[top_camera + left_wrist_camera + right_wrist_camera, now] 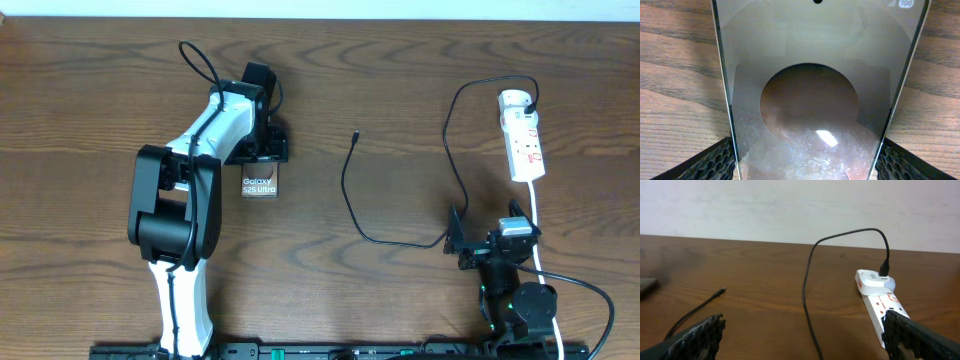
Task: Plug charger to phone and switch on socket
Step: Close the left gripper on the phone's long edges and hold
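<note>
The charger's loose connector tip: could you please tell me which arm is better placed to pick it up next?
Probably the right. The right gripper is open and free, with the connector tip lying ahead in its wrist view, while the left gripper is occupied holding the phone.

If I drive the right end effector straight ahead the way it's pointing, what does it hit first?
Probably the charger, its cable lying dead ahead of the right end effector; depth is unclear.

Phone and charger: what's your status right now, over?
Left jaws closed on phone, across its width; right jaws open, empty. Charger tip loose on table, apart from phone; other end in socket. Nothing between tip and phone.
</note>
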